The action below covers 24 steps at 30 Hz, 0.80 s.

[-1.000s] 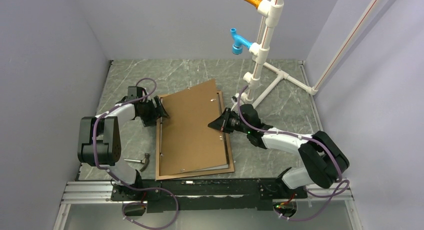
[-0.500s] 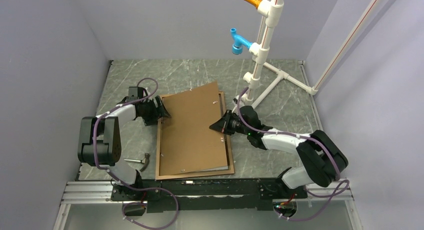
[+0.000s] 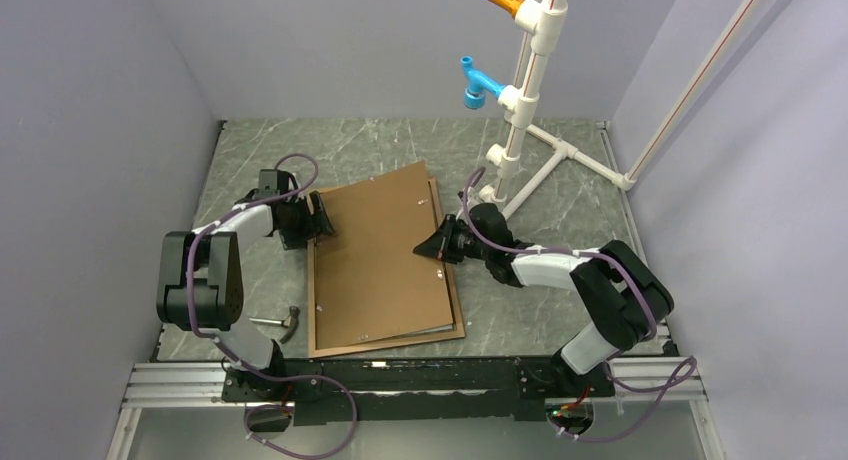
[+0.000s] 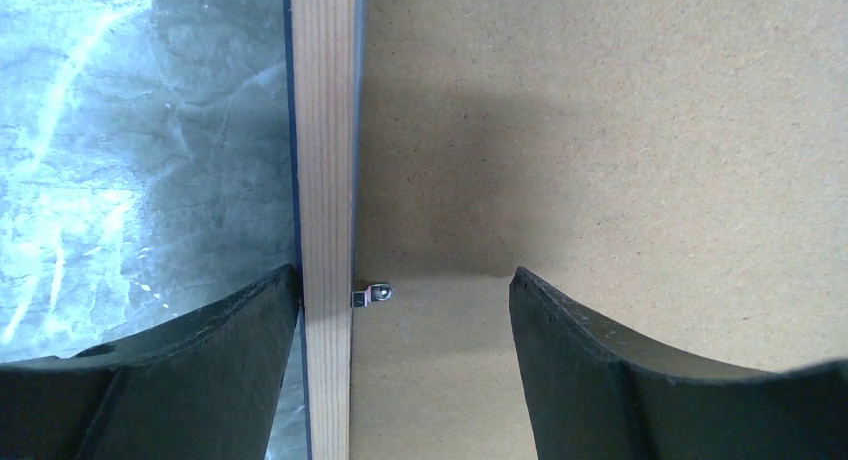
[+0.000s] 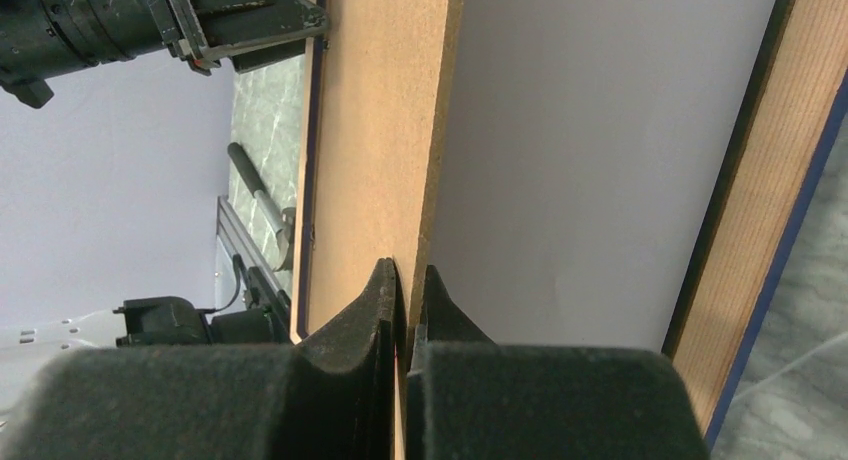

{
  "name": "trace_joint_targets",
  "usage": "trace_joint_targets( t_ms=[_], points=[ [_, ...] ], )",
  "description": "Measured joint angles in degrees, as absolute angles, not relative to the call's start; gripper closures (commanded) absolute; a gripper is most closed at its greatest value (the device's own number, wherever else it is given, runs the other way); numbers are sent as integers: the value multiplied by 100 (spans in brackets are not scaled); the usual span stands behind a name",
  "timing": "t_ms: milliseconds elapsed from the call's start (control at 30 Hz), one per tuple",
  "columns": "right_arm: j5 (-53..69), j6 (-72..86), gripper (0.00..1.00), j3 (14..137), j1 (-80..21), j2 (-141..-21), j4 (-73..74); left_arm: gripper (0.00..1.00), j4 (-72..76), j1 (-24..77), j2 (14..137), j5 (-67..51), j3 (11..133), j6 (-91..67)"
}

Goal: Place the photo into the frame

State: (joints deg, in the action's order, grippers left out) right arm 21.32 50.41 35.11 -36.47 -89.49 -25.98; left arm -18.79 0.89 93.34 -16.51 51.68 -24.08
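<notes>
My left gripper (image 4: 402,290) is open astride the frame (image 4: 325,160), one rail running lengthwise straight ahead beside its outer finger. My right gripper (image 5: 407,280) is clamped on the backing board (image 5: 380,130). The photo (image 5: 600,160) lies white side up just beneath its fingers, so this arm is nearer.

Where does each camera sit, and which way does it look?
Top external: above, behind the arms, looking down on the table; both arms show.
Left wrist: on the left arm, facing the frame and backing board; open left gripper shows.
Right wrist: on the right arm, facing across the board toward the left arm; right gripper pinches the board.
Shared: all see frame and backing board.
</notes>
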Motion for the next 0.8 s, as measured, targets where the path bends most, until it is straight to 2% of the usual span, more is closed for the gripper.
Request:
trace_joint_targets(
  t_ms=[133,367,567,800],
  points=[
    [2167,4899,91,3743,-3632,-9105,-2401,21,-2023,196,9365,-1365,5266,-2311],
    [2047,4464,58,3977,-3649,-9271,-1772,21,-2178,235,9443,-1236,5402,-2294],
    [2112,4143,51,3846,-3809,-9330,-1059,20,-2167,338,9480,-1363,5443,-2283],
    [2200,3771,37,3881,-3857,-9295,-998,21,-2353,342,9623,-1402,5621,-2154]
  ],
)
